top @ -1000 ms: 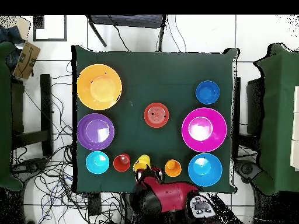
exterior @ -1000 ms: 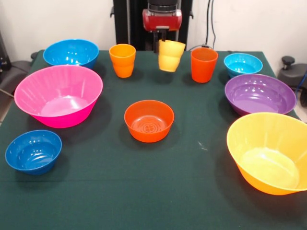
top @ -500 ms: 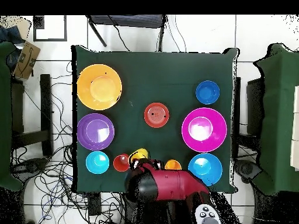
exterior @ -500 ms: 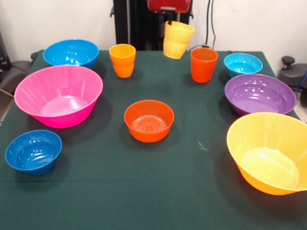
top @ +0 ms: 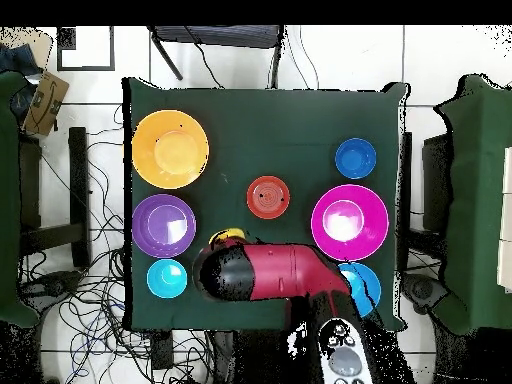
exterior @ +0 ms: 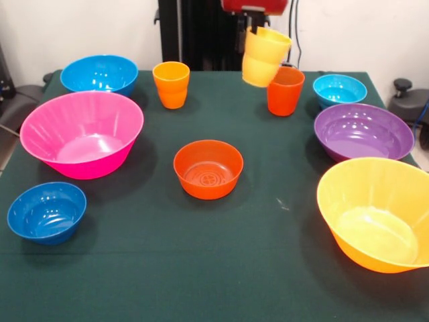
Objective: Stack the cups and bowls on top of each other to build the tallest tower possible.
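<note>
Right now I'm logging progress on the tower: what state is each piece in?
yellow cup: held in the air by the tool, tilted
light orange cup: upright on table
red-orange cup: upright on table
small orange-red bowl: upright, empty
other bowls: upright, unstacked

The front camera sat across the tabletop (exterior: 154, 268) from the robot, looking slightly downward toward the pedestal (exterior: 201, 33) at the far edge, close enough that the green surface filled most of the frame. The overhead camera looked straight down from higher up, taking in the whole tabletop (top: 265, 130) and surrounding floor, with the robot's base at the bottom. Both views shared the tabletop, turned half round between them.
</note>
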{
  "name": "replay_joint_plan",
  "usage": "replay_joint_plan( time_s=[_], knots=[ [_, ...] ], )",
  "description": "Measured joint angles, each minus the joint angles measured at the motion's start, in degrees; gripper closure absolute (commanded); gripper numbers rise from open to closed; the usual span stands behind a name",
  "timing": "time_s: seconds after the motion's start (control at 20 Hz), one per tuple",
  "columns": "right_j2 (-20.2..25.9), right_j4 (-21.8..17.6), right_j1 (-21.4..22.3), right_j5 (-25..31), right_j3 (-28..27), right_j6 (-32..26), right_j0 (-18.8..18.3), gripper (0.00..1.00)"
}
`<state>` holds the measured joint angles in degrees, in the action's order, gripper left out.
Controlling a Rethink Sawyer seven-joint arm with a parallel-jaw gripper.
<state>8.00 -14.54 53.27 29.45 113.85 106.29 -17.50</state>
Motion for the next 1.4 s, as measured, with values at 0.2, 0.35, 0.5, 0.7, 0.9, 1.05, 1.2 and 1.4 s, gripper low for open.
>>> replay_joint_plan(
  time_s=[0.2, 0.35, 0.5, 0.7, 0.9, 1.05, 1.2, 1.4],
  knots=[
    [0.49, -0.02, -3.07, 0.02, -5.55, 0.0, 0.1, 1.0],
    [0.61, -0.02, -5.4, 0.02, -9.09, 0.0, 0.09, 1.0],
    [0.73, -0.02, -7.33, 0.01, -11.97, 0.0, 0.08, 1.0],
    [0.82, -0.02, -9.14, 0.02, -14.42, 0.0, 0.03, 1.0],
    [0.82, -0.12, -11.7, 0.02, -17.34, 0.0, 0.02, 1.0],
    [0.82, -0.21, -13.31, 0.02, -18.79, 0.0, 0.03, 1.0],
    [0.82, -0.8, -15.06, 0.02, -20.06, 0.0, 0.02, 1.0],
    [0.86, -1.69, -17.13, 0.02, -20.74, 0.0, -0.23, 1.0]
  ],
)
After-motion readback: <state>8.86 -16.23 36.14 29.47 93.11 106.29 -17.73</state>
